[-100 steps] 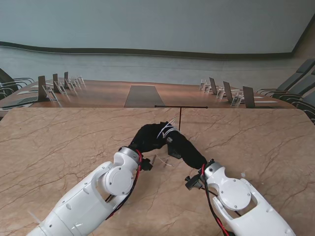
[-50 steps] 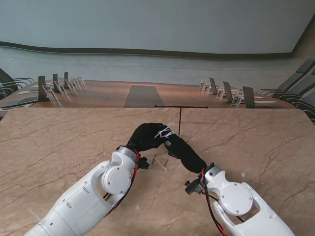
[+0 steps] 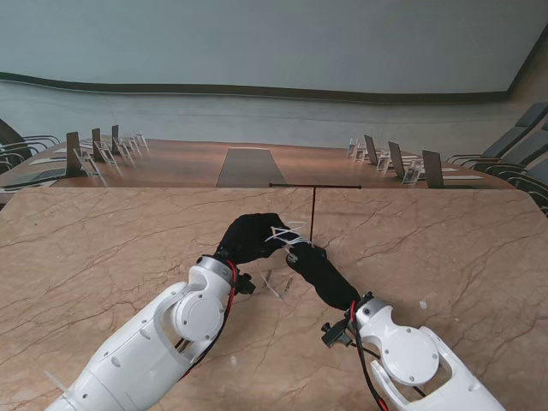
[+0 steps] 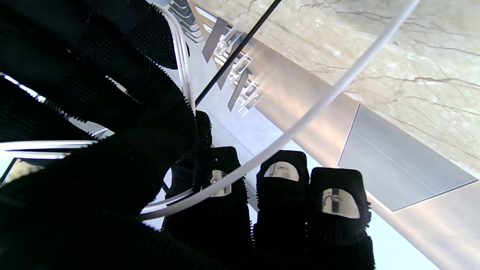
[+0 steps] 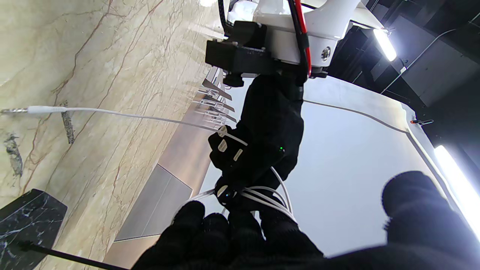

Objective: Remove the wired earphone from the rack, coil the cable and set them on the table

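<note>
Left hand (image 3: 251, 239) fingers (image 4: 221, 180) curled, white cable (image 3: 285, 233) looped in several turns around the right hand's fingers; gripping the coil. Right hand (image 3: 318, 270) open, fingers (image 5: 210, 232) held out inside the same loops (image 5: 262, 197). Both hands meeting mid-table (image 3: 103, 248), just in front of the rack (image 3: 313, 205). One loose strand (image 5: 123, 114) running from left hand to the plug (image 5: 15, 110), hanging close to the marble. Cable off the rack, not yet laid down.
</note>
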Robot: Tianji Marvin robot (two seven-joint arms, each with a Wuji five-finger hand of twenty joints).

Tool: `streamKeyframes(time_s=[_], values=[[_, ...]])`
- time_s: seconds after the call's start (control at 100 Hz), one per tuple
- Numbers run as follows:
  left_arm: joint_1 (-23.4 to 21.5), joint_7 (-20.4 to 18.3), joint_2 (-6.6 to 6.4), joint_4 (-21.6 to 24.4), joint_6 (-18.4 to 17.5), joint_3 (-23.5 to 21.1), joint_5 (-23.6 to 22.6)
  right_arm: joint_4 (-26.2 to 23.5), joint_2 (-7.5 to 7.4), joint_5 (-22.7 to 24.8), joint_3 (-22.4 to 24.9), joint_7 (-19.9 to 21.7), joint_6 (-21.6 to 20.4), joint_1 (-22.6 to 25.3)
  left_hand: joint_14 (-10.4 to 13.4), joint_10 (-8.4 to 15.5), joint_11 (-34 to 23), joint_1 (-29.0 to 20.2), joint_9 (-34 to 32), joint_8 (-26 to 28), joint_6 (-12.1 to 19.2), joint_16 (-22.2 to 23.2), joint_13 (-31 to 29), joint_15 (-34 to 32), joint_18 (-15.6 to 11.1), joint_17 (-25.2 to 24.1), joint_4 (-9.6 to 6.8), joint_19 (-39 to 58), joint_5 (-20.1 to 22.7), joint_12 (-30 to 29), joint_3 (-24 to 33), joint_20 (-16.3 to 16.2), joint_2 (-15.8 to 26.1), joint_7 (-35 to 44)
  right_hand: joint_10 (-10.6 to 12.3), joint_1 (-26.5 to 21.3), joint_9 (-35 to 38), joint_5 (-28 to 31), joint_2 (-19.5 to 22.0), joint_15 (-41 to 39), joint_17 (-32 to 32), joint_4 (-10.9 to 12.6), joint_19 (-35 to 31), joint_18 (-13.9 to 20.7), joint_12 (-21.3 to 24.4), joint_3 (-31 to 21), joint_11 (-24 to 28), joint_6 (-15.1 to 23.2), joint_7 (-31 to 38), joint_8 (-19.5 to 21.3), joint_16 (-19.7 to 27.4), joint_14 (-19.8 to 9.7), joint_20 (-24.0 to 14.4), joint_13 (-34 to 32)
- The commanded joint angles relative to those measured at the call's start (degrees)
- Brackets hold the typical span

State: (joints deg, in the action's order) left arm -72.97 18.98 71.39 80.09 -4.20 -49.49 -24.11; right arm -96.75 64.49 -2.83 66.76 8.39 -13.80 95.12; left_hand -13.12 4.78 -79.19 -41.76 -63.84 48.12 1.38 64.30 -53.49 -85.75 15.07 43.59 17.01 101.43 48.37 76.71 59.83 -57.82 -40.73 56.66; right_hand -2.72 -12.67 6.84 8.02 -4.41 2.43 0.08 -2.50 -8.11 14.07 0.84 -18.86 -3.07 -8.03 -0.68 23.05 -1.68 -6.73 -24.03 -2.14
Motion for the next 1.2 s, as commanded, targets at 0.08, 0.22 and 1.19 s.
streamKeyframes(time_s=[0.08, 0.22, 1.19], values=[[-0.6, -0.6, -0.41, 1.3, 0.6, -0.3, 0.0, 0.4, 0.11, 0.2, 0.1, -0.5, -0.2, 0.6, 0.4, 4.9, -2.6, -3.9, -0.7, 1.8, 1.1, 0.3, 0.4, -1.0, -0.2, -0.3, -2.14, 5.0, 0.3, 1.3, 6.5, -0.8, 0.5, 0.5, 0.6, 0.2, 0.2, 0.6, 0.2, -0.7, -0.4, -0.8, -1.8, -0.9, -0.1, 0.1, 0.0, 4.2, 0.1, -0.1, -0.4, 0.2, -1.0, -2.2], [-0.6, -1.9, -0.51, 1.7, 1.2, 0.6, 0.5, 0.9, 0.2, -0.2, -0.2, -0.5, -1.3, -0.7, 0.4, 4.9, -2.6, -3.9, -0.7, 1.8, 1.1, 0.3, 0.5, -1.0, -0.2, -0.4, -2.18, 4.9, 0.3, 1.3, 6.6, -0.9, 0.5, 0.4, 0.6, 0.0, 0.2, 0.6, 0.2, -0.6, -0.5, -0.8, -1.8, -0.8, -0.1, 0.1, 0.0, 4.3, 0.2, -0.1, -0.4, 0.2, -1.0, -2.2], [-0.2, -1.3, -0.88, 0.9, -0.1, -0.1, -1.5, -0.9, -0.26, -1.1, 0.9, 1.2, 2.2, 3.8, 0.2, 4.6, -2.1, -4.1, 0.5, 2.2, 1.8, 0.7, 2.4, 0.3, -0.3, -3.4, -2.48, 2.6, -0.2, 1.8, 5.4, -2.7, 1.3, 0.0, 0.0, -1.2, 0.1, 0.4, 0.3, -0.7, -0.8, -0.7, -2.5, -1.2, -0.1, 0.9, 0.0, 4.4, -0.2, -0.3, -1.1, 0.9, -1.7, -2.1]])
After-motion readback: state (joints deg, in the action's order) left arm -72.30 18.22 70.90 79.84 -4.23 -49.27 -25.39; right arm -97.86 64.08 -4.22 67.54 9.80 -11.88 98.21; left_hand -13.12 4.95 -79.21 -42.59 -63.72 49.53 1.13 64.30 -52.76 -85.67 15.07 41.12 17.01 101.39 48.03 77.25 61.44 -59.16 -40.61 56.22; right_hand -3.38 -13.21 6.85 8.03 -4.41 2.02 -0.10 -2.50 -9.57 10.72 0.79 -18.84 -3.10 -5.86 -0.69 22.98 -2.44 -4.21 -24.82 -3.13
